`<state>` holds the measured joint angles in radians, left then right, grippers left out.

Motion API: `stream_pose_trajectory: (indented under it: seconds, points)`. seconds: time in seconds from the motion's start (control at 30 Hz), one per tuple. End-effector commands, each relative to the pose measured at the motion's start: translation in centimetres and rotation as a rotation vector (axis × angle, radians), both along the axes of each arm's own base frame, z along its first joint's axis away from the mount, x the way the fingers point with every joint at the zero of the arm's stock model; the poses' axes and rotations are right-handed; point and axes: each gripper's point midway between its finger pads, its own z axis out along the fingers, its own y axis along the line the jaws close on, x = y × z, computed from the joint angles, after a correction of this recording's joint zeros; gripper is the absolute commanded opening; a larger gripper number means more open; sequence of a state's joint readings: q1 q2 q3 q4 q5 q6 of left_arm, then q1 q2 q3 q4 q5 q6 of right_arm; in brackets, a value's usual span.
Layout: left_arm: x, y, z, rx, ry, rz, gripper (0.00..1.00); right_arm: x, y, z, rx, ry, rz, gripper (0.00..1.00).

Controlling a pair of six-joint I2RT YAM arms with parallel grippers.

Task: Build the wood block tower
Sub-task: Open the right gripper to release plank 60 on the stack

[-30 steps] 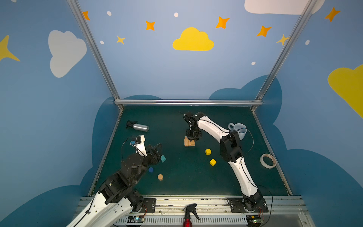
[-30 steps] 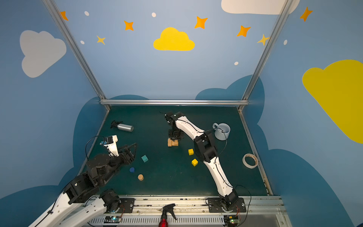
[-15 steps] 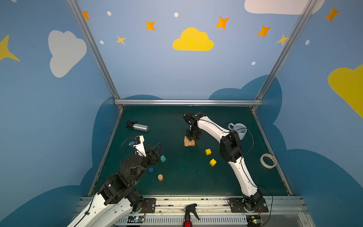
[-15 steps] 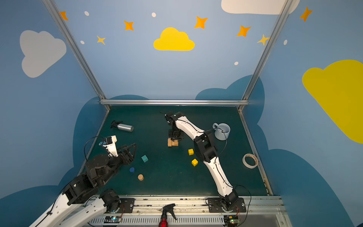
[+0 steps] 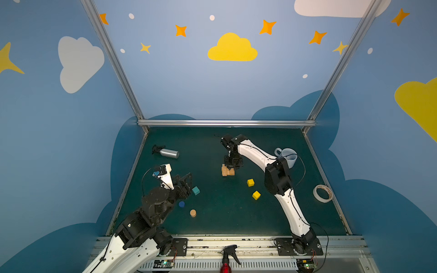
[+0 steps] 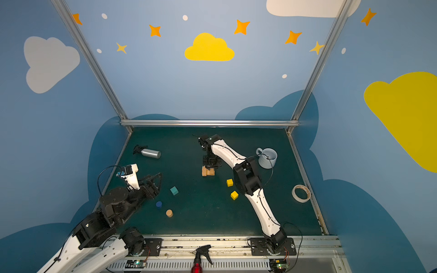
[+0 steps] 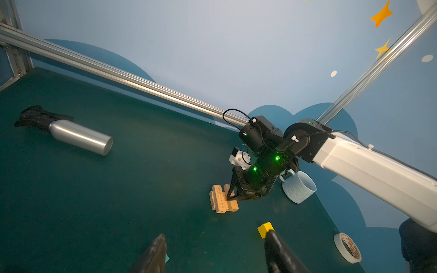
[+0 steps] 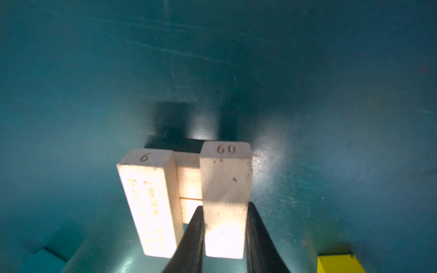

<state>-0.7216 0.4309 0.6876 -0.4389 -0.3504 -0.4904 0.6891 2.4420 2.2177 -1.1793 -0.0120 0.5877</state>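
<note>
A low stack of tan planks [image 5: 228, 170] forms the tower's base mid-table, also in the other top view [image 6: 208, 171] and the left wrist view [image 7: 222, 201]. My right gripper [image 8: 224, 208] is shut on the upper plank marked "60" [image 8: 225, 179], which lies across two lower planks [image 8: 189, 179] beside the plank marked "6" [image 8: 149, 196]. My left gripper [image 5: 185, 182] hangs open and empty by the teal cube [image 5: 195, 190]. Two yellow cubes [image 5: 250, 182] [image 5: 256, 195], a blue cylinder [image 5: 181, 204] and a tan cylinder [image 5: 193, 213] lie loose.
A silver spray bottle [image 5: 168, 152] lies at the back left. A pale mug [image 5: 287, 157] stands behind the right arm's elbow. A tape roll [image 5: 322, 193] sits near the right edge. A red spray bottle [image 5: 227, 260] stands on the front rail.
</note>
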Motion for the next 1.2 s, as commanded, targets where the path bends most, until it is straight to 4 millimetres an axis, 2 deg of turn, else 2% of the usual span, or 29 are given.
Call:
stream_pose_trajectory:
  seconds: [0.0, 0.87, 1.17]
  points:
    - [-0.07, 0.42, -0.53, 0.013, 0.007, 0.014, 0.65, -0.55, -0.35, 0.14, -0.020, 0.013, -0.004, 0.25]
    - [-0.20, 0.30, -0.44, 0.003, 0.006, 0.005, 0.65, -1.17, -0.61, 0.63, -0.033, 0.008, -0.006, 0.24]
    - [-0.20, 0.40, -0.46, 0.003, 0.006, 0.010, 0.65, -0.92, -0.48, 0.93, -0.027, -0.004, -0.009, 0.33]
